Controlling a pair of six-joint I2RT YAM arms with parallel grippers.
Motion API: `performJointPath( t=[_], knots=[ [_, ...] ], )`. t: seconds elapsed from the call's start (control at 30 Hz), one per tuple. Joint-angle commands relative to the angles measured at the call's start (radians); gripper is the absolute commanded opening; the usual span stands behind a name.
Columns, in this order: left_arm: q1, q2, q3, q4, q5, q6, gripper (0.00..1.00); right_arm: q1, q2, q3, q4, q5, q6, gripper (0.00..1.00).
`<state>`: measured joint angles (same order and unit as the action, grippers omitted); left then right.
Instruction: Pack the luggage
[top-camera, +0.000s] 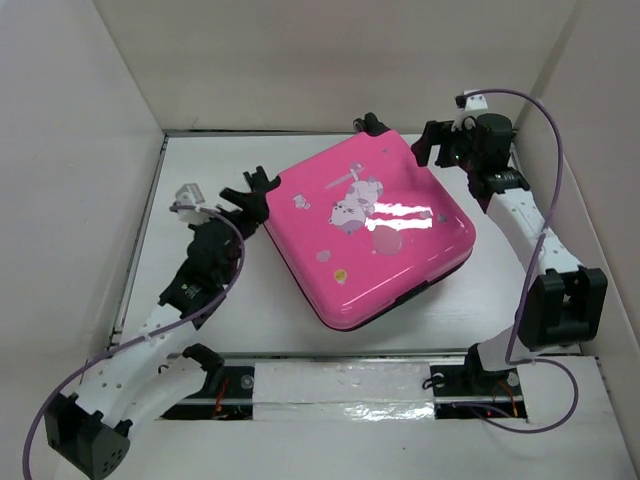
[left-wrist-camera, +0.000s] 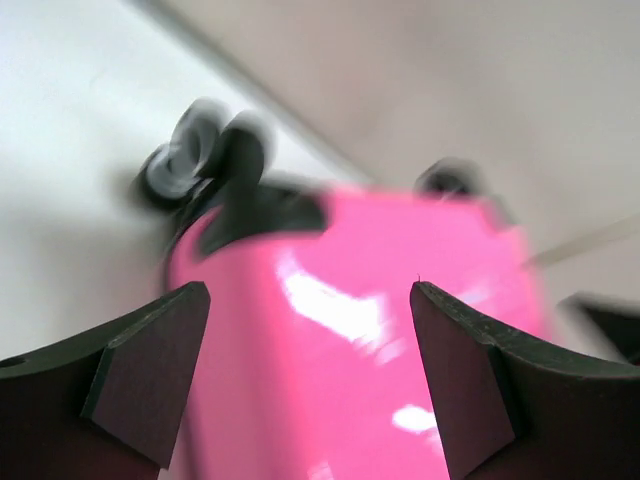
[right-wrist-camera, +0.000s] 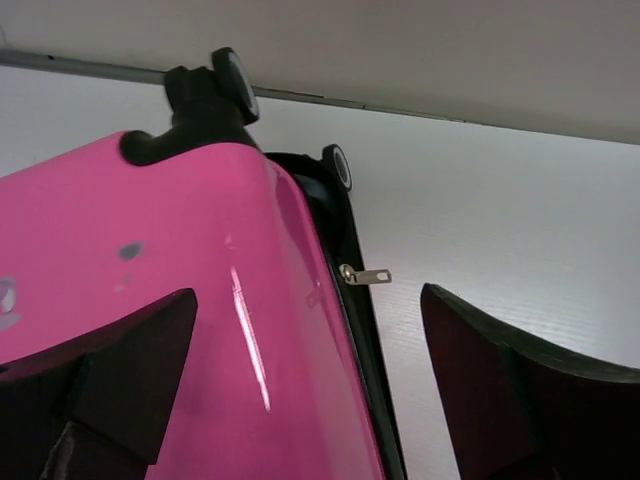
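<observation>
Left gripper (top-camera: 254, 192): spread wide at the left corner of the luggage (top-camera: 370, 235), beside a blurred black wheel (left-wrist-camera: 188, 160); pink shell filling the gap between the fingers (left-wrist-camera: 150, 370) in the wrist view, contact not clear. Right gripper (top-camera: 432, 148): likewise spread, holding nothing, by the far right corner; one finger (right-wrist-camera: 110, 370) over the glossy lid, the other over bare table (top-camera: 225, 300), with the black zipper trim (right-wrist-camera: 368, 370) and a small metal zipper pull (right-wrist-camera: 365, 275) between them. Luggage: closed, lying flat mid-table, turned cornerwise, cartoon print (top-camera: 350, 205) facing up.
</observation>
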<state>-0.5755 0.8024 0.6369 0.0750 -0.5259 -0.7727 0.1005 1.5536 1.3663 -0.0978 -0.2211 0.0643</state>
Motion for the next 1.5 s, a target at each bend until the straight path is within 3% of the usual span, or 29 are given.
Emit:
performJointPath(
  t=[0.0, 0.03, 0.07, 0.13, 0.2, 0.27, 0.3, 0.33, 0.43, 0.53, 0.8, 0.93, 1.0, 1.07, 1.1, 1.13, 1.17, 1.23, 1.3, 1.33, 1.37, 1.43, 1.47],
  knots=[
    [0.125, -0.013, 0.072, 0.270, 0.061, -0.057, 0.79, 0.005, -0.102, -0.076, 0.024, -0.044, 0.042, 0.90],
    [0.172, -0.002, 0.072, 0.291, 0.090, -0.072, 0.78, 0.005, -0.127, -0.107, 0.042, -0.053, 0.045, 0.74],
    [0.216, 0.017, 0.073, 0.311, 0.125, -0.092, 0.76, 0.005, -0.154, -0.142, 0.064, -0.063, 0.063, 0.45],
    [0.341, 0.104, 0.116, 0.342, 0.304, -0.129, 0.75, 0.034, -0.246, -0.225, 0.151, -0.069, 0.078, 0.01],
    [0.379, 0.233, 0.194, 0.321, 0.447, -0.145, 0.78, 0.059, -0.327, -0.346, 0.212, -0.063, 0.088, 0.00],
    [0.379, 0.335, 0.236, 0.309, 0.481, -0.126, 0.82, 0.088, -0.371, -0.432, 0.222, -0.061, 0.089, 0.03],
    [0.390, 0.363, 0.265, 0.301, 0.512, -0.125, 0.85, 0.097, -0.389, -0.453, 0.221, -0.061, 0.088, 0.10],
    [0.390, 0.386, 0.274, 0.308, 0.521, -0.122, 0.87, 0.097, -0.421, -0.469, 0.214, -0.061, 0.083, 0.30],
    [0.401, 0.504, 0.326, 0.307, 0.622, -0.120, 0.94, 0.154, -0.473, -0.524, 0.204, -0.047, 0.055, 0.63],
    [0.410, 0.573, 0.411, 0.246, 0.650, -0.112, 0.98, 0.179, -0.507, -0.544, 0.176, -0.018, 0.043, 0.76],
    [0.419, 0.687, 0.432, 0.229, 0.619, -0.097, 0.98, 0.218, -0.573, -0.566, 0.147, 0.008, 0.031, 0.78],
    [0.419, 0.722, 0.405, 0.253, 0.601, -0.100, 0.96, 0.219, -0.616, -0.587, 0.133, 0.099, 0.028, 0.76],
    [0.419, 0.728, 0.391, 0.252, 0.577, -0.091, 0.95, 0.191, -0.636, -0.599, 0.130, 0.169, 0.028, 0.68],
    [0.419, 0.719, 0.374, 0.269, 0.570, -0.088, 0.95, 0.135, -0.652, -0.595, 0.127, 0.163, 0.055, 0.31],
    [0.419, 0.719, 0.368, 0.275, 0.575, -0.086, 0.95, 0.113, -0.653, -0.587, 0.133, 0.148, 0.060, 0.19],
    [0.419, 0.722, 0.366, 0.276, 0.581, -0.083, 0.95, 0.094, -0.655, -0.581, 0.133, 0.135, 0.068, 0.09],
    [0.419, 0.724, 0.365, 0.284, 0.590, -0.082, 0.95, 0.076, -0.653, -0.575, 0.132, 0.129, 0.075, 0.08],
    [0.419, 0.735, 0.357, 0.321, 0.629, -0.094, 0.95, 0.032, -0.645, -0.564, 0.133, 0.146, 0.095, 0.12],
    [0.388, 0.753, 0.359, 0.341, 0.630, -0.105, 0.95, -0.007, -0.616, -0.567, 0.135, 0.187, 0.126, 0.25],
    [0.388, 0.759, 0.359, 0.351, 0.629, -0.118, 0.94, -0.054, -0.606, -0.581, 0.144, 0.190, 0.140, 0.40],
    [0.376, 0.776, 0.357, 0.364, 0.629, -0.126, 0.94, -0.080, -0.593, -0.598, 0.159, 0.198, 0.178, 0.47],
    [0.376, 0.794, 0.348, 0.416, 0.658, -0.169, 0.91, -0.161, -0.558, -0.628, 0.214, 0.178, 0.210, 0.58],
    [0.376, 0.802, 0.342, 0.437, 0.667, -0.186, 0.89, -0.185, -0.547, -0.651, 0.227, 0.145, 0.224, 0.59]
  ],
)
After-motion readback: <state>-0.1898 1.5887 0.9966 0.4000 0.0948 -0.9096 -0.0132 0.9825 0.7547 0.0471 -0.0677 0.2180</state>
